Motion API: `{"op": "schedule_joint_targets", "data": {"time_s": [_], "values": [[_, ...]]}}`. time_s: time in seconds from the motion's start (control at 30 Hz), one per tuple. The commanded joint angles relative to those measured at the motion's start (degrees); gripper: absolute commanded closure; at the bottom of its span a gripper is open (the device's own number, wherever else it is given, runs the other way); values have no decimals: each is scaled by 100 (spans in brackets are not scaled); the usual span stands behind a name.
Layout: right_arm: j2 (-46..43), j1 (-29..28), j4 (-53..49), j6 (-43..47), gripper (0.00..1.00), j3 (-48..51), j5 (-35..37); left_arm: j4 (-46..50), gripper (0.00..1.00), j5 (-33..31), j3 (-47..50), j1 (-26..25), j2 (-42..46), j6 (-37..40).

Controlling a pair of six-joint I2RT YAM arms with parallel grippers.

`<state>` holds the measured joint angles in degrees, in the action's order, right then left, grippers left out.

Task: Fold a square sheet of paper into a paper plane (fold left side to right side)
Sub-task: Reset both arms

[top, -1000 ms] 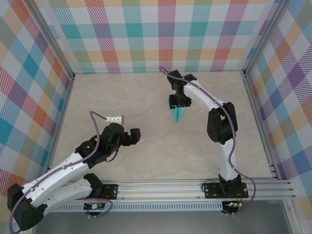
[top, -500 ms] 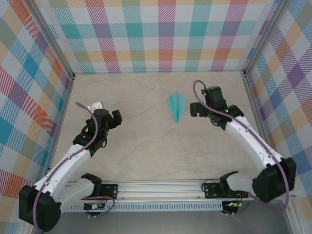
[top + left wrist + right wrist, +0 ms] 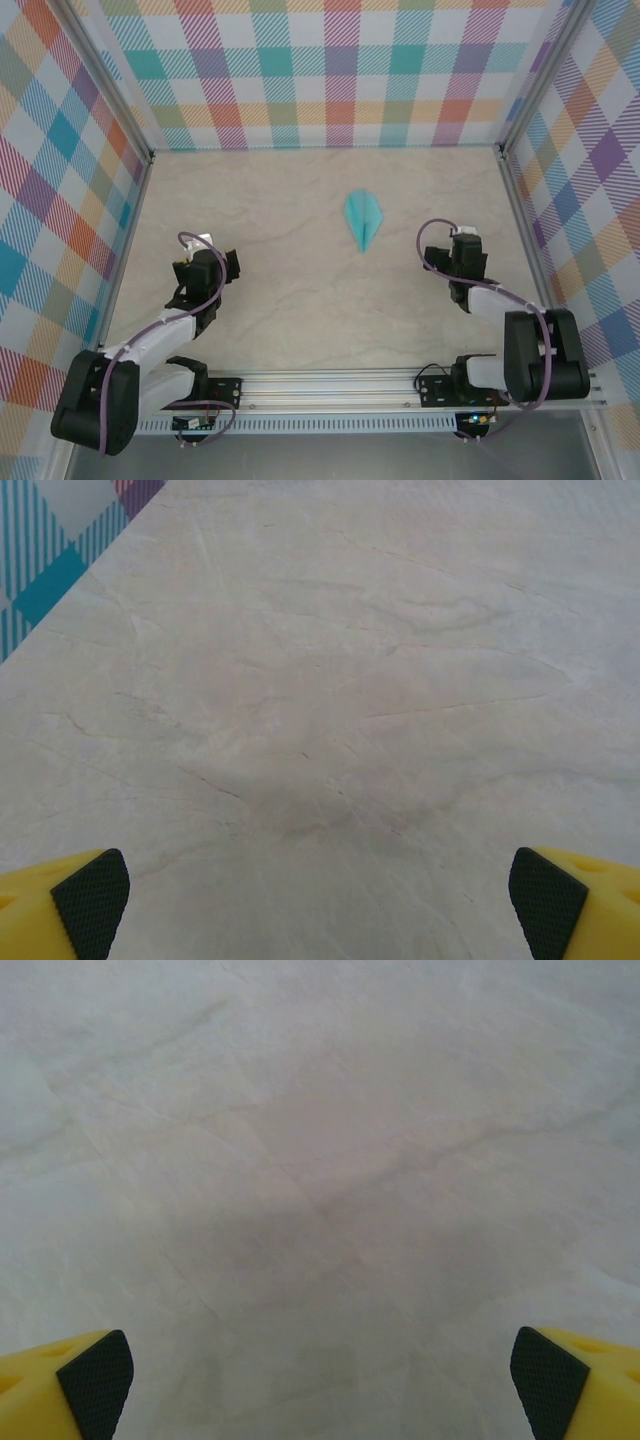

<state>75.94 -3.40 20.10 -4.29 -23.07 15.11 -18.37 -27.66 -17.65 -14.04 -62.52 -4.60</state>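
Item: paper plane [image 3: 363, 220], turquoise, folded, flat on the table [image 3: 300, 310], tip toward the bases, well apart from both arms.
Left gripper [image 3: 320, 905], right gripper [image 3: 320, 1385]: jaws spread wide, empty.
We judge folding done; we park clear, sparing the creases.

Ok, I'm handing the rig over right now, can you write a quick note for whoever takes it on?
Grippers: the left gripper is open and empty, low over the bare table on the left side. The right gripper is open and empty, low over the table on the right side.
Things: the paper plane lies flat mid-table, toward the back wall, with its sharp tip pointing at the arms. It is clear of both grippers.
Done: the sheet looks fully folded into the plane and is released.
Left: probably nothing but a check of the creases.
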Motion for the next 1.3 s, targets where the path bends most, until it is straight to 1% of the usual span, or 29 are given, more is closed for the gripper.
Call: {"op": "schedule_joint_targets", "data": {"time_s": [0.0, 0.07, 0.1, 0.13, 0.2, 0.23, 0.27, 0.3, 0.33, 0.4, 0.5, 0.57, 0.6, 0.63, 0.67, 0.7, 1.0, 1.27], "values": [[399, 32, 1855, 266, 0, -144, -532, -1387, 0, 425, 185, 269, -254, 309], [814, 59, 2046, 334, 0, -236, -763, -1699, 0, 752, 196, 363, -429, 416], [1008, 71, 2354, 359, 0, -193, -913, -1897, 0, 887, 212, 383, -536, 471], [981, 173, 2255, 275, 0, -168, -1037, -2070, 0, 1007, 227, 410, -647, 519], [1166, 243, 2793, 249, 0, 14, -1152, -2381, 0, 1181, 212, 452, -850, 576], [1112, 255, 2597, 253, 0, -21, -1205, -2535, 0, 1300, 198, 471, -975, 626], [1150, 269, 2737, 245, 0, -2, -1227, -2684, 0, 1385, 174, 486, -1083, 660], [1118, 265, 2613, 239, 0, -25, -1237, -2835, 0, 1447, 159, 498, -1228, 694], [1144, 270, 2706, 246, 0, -13, -1233, -2952, 0, 1537, 124, 510, -1369, 801], [1142, 278, 2688, 244, 0, -14, -1237, -3360, 0, 1659, 90, 588, -1816, 862], [1140, 278, 2652, 253, 0, -22, -1227, -4143, 1, 1761, 16, 639, -2725, 887], [1138, 278, 2654, 253, 0, -21, -1223, -3315, 0, 1751, -265, 678, -2585, 813], [1130, 278, 2653, 254, 0, -20, -1229, -3283, 0, 1614, -399, 693, -2724, 751], [1133, 271, 2658, 254, 0, -18, -1226, -2848, 0, 1585, -584, 803, -2694, 621], [1133, 274, 2663, 254, 0, -21, -1224, -2872, 0, 1829, -586, 967, -2708, 488], [1133, 269, 2669, 262, 0, -13, -1230, -2879, 0, 1887, -575, 1000, -2693, 478], [1141, 269, 2557, 350, 0, -78, -1438, -2821, 0, 1957, -617, 991, -2704, 529], [1142, 270, 2532, 350, 0, -92, -1459, -2821, 0, 1955, -617, 989, -2704, 524]]}}
